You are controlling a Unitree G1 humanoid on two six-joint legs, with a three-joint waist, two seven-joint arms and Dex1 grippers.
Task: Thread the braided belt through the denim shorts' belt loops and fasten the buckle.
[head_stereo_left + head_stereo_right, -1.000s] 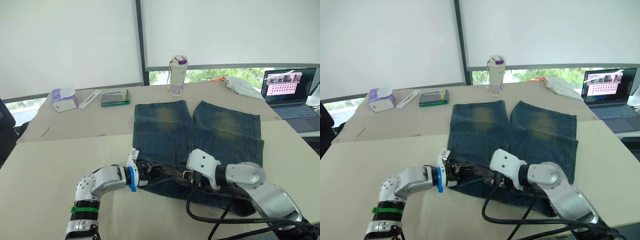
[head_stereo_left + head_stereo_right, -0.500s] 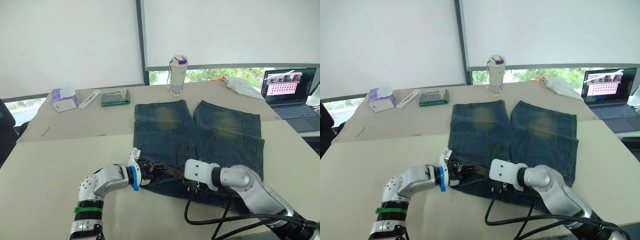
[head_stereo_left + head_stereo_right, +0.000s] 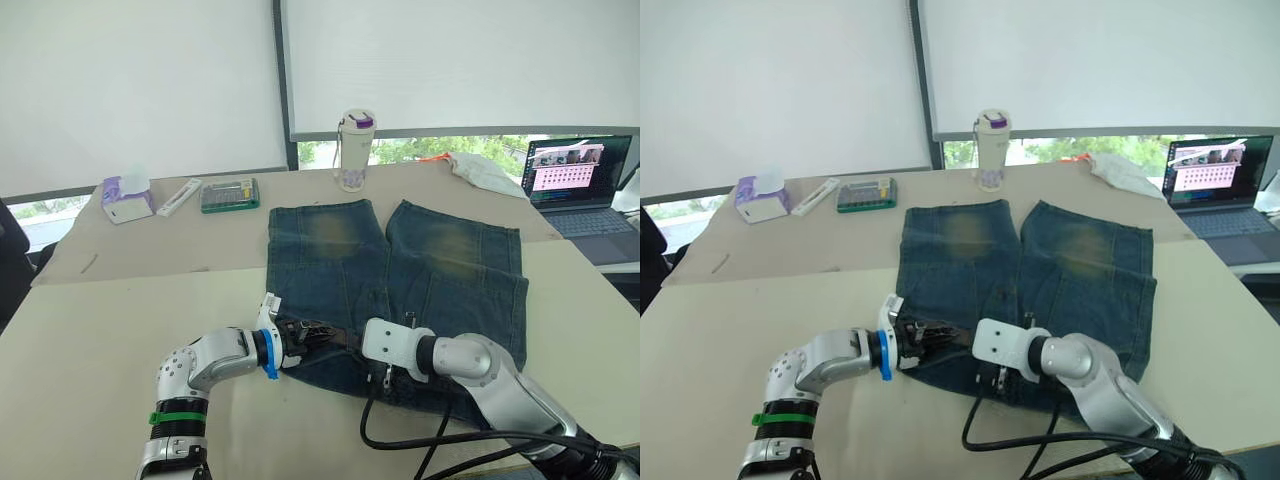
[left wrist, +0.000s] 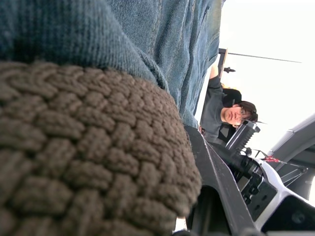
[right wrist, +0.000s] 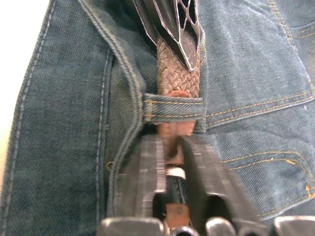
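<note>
Right wrist view has the best look: the right gripper point(image 5: 170, 147) is pinched on the brown belt point(image 5: 172, 66) just on the near side of a belt loop point(image 5: 173, 107), and the strap runs under that loop and out the other side, where the left gripper's black fingers point(image 5: 172, 19) are clamped on it. A bit of silver shows between the right fingers – could be the buckle, can't say for sure.

From the head camera, both grippers meet at the near edge of the shorts point(image 3: 395, 260), along the waistband – left gripper point(image 3: 312, 333) coming in from the left, right gripper point(image 3: 350, 345) from the right, nearly touching each other. The shorts lie flat on the table point(image 3: 90, 330), legs pointing to the far side, yellowish faded patches on both.

Farther back, on the left: a tissue box point(image 3: 127, 198), a white flat thing point(image 3: 179, 197) and a green case point(image 3: 230, 194). Far middle has a bottle point(image 3: 355, 151) with a purple lid. Far right there's a crumpled white bag point(image 3: 485, 172) and an open laptop point(image 3: 582, 185).

Left wrist view also catches a person point(image 4: 224, 115) beyond the denim.
</note>
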